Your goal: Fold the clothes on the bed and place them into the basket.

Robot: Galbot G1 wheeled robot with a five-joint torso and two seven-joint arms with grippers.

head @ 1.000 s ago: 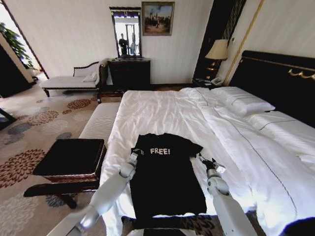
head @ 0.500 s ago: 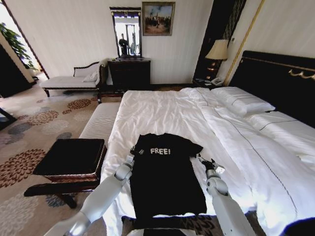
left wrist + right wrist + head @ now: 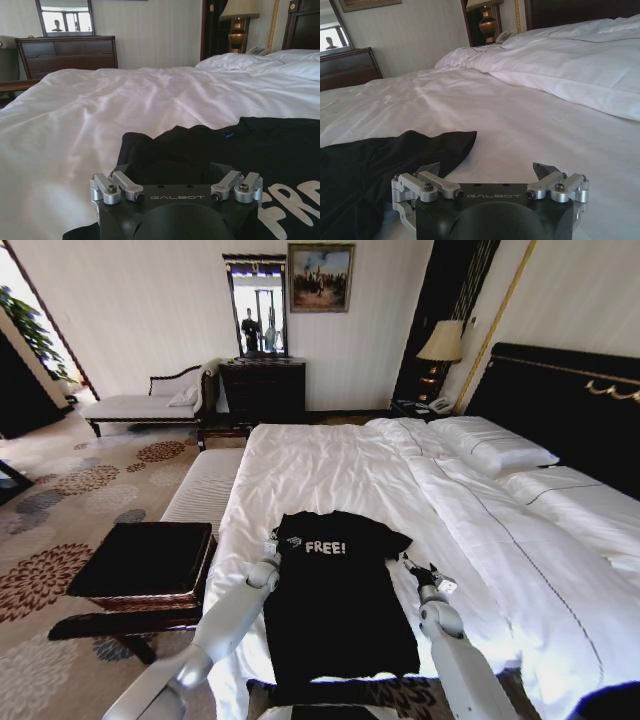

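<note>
Since half a second ago, the left gripper has been carried forward to the T-shirt's left shoulder, where it had been lower beside the sleeve; the right gripper is seen where it was. In the left wrist view, the left gripper is shown with its jaws spread wide, and black fabric lies flat beyond the open fingers; no cloth is pinched, and the fingertips show dark against the shirt. In the right wrist view, the right gripper is likewise held open, with nothing between its fingertips; the tip of the right sleeve lies just beside its left finger, on bare duvet.

The black T-shirt is laid flat, chest up, near the foot of the bed, with the white "FREE!" lettering toward the far end and the hem at the near edge. The white duvet is lightly creased; white pillows are set at the far right against the dark headboard. To the left of the bed, the brown wicker basket is seen on the patterned carpet, with a pale striped bench beyond it. A dark dresser with a mirror stands at the far wall, and a lamp stands at the far right.
</note>
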